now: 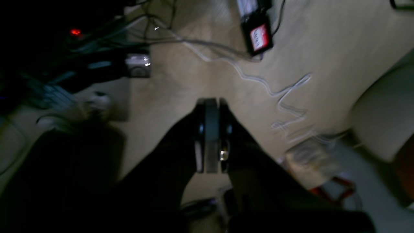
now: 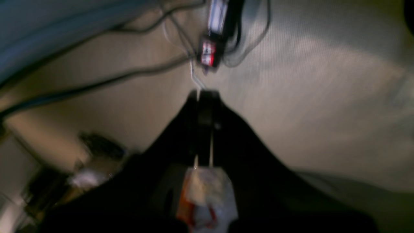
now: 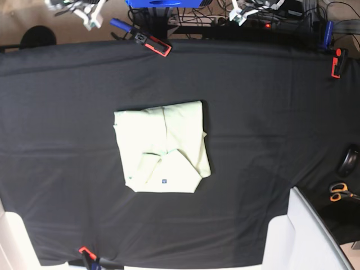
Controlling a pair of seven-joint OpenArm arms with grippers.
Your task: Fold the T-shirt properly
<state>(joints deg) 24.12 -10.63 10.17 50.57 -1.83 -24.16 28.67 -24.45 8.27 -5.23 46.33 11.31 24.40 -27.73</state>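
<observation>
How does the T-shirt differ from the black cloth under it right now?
The T-shirt is pale mint green; the black cloth is black. The T-shirt is folded into a compact, layered rectangle, while the black cloth lies spread in a single layer. The T-shirt takes up only a small patch left of centre; the black cloth covers nearly the whole table and is clamped at its edges. Both lie flat, with no gripper touching them.

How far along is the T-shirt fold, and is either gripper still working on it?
Done: the T-shirt lies as a compact, roughly rectangular bundle on the black table covering, sleeves tucked in. In hand: nothing; the left gripper and right gripper are both shut and empty, pointing at the floor off the table. Left: at most tidying the slightly uneven edges.
</observation>
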